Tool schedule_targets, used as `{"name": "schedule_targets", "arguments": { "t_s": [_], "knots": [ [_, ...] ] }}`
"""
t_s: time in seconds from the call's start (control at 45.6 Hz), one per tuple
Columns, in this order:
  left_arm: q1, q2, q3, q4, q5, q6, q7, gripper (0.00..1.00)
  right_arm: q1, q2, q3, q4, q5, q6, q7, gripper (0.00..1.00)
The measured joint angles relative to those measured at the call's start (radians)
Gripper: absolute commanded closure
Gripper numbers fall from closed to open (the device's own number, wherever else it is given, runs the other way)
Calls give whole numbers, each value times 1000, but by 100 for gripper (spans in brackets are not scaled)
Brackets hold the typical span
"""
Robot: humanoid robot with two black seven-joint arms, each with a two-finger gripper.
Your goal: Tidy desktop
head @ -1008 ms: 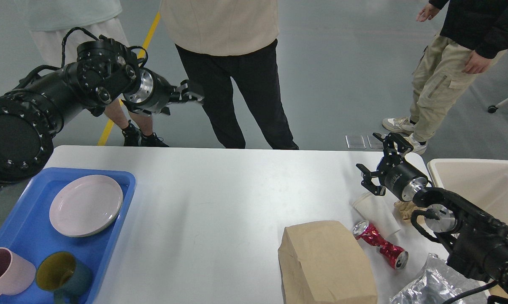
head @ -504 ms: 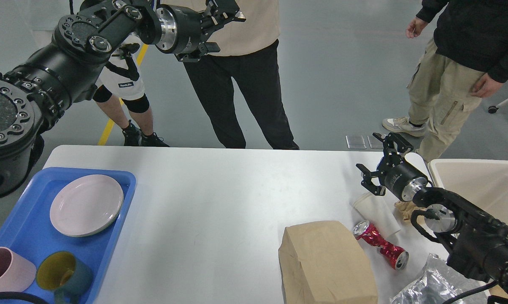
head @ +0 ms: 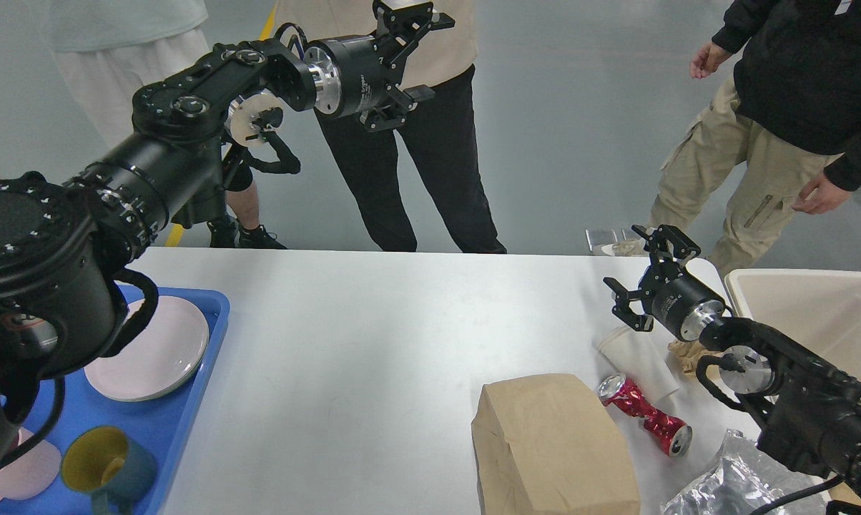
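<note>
Left gripper (head: 420,54) is way up high, out past the far edge of the table (head: 373,336), jaws spread open with nothing in them. Right gripper (head: 643,275) hangs low over the right end of the table, jaws also open and empty, just above a white paper cup (head: 634,357) lying on its side.

Counting the stuff near that right gripper: one paper cup, one crushed red can (head: 645,415) touching the cup, one crumpled tan napkin (head: 688,355) tucked behind the arm, one brown paper bag (head: 552,447) just left of the can, and one silvery foil wrapper (head: 731,483) at the bottom right corner. One beige bin (head: 817,307) sits just off the right end.

Over on the left there's one blue tray (head: 187,400) holding one pale pink plate (head: 162,354), one dark teal mug (head: 109,468) with a yellow inside, and one pink mug (head: 26,476) mostly hidden by the left arm.

The table fills the lower part of the view, long axis running left to right, middle stretch bare. Three people stand on the far side; only legs and torsos show.
</note>
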State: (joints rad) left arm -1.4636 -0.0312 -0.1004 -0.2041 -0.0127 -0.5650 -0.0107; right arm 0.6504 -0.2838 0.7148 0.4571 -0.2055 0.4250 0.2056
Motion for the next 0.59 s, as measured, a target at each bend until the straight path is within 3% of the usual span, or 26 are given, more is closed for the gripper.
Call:
{"name": "schedule_targets", "arguments": {
  "t_s": [0.263, 0.592],
  "knots": [
    [53, -43, -196, -1, -1, 71, 0, 3, 0, 0, 0, 0, 0, 0, 0, 0],
    [169, -43, -297, 0, -1, 154, 0, 3, 0, 0, 0, 0, 0, 0, 0, 0]
  ]
}}
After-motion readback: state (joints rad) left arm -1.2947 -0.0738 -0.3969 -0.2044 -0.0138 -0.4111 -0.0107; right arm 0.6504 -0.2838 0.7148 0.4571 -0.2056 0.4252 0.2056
